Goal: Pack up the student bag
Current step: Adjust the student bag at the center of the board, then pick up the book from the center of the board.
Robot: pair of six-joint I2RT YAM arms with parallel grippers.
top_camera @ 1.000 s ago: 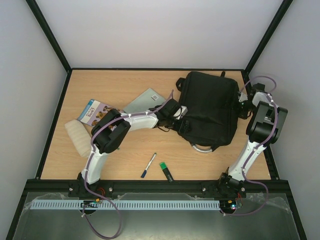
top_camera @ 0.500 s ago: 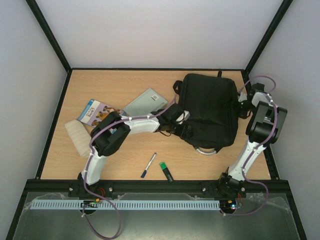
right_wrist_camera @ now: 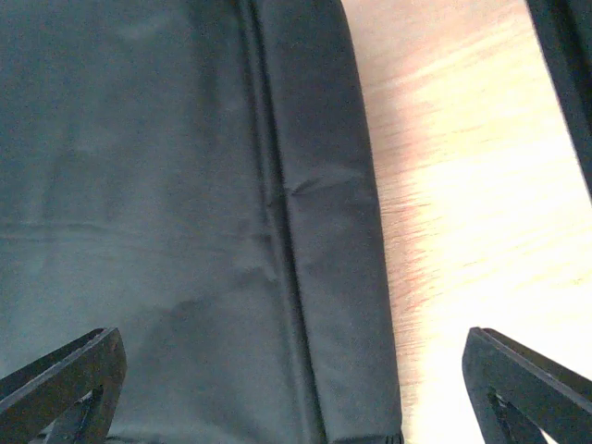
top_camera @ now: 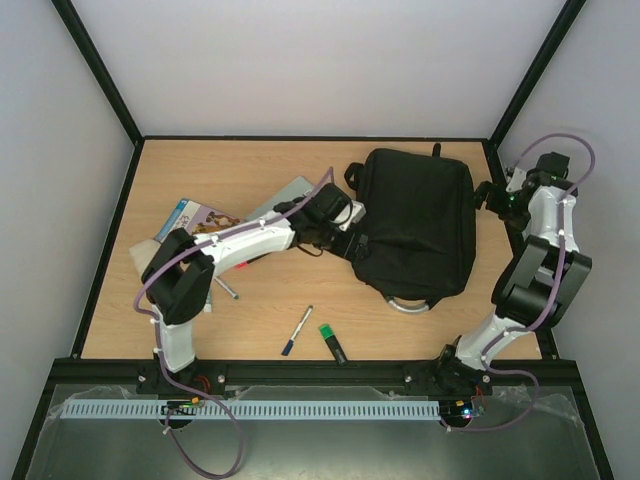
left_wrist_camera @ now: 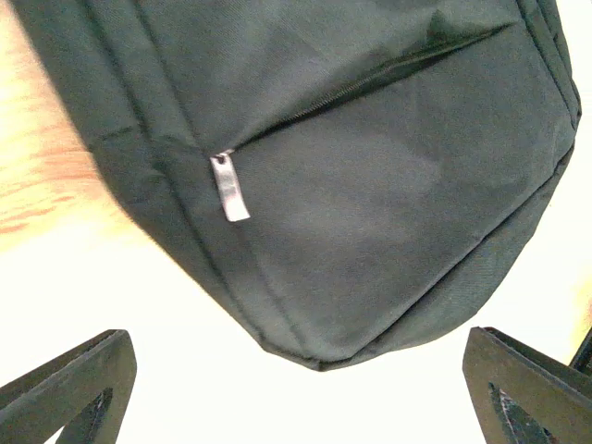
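Two end effectors flanked the student bag [top_camera: 415, 225], which lay flat on the tabletop [top_camera: 250, 170] toward 3 o'clock from its centre. At the bag's 9 o'clock edge the left end effector [top_camera: 352, 232] hung with fingers spread wide above a silver zipper pull [left_wrist_camera: 228, 188], gripping nothing. At the bag's 2 o'clock side the right end effector [top_camera: 487, 195] was likewise spread wide, holding nothing. A pen [top_camera: 298, 331] and a green marker [top_camera: 333, 343] lay at 6 o'clock.

The left hand [top_camera: 338, 222] is sliding up the student bag's [top_camera: 415, 215] left edge, its elbow swinging left. The right hand [top_camera: 497, 195] is reaching farther along the bag's right side.
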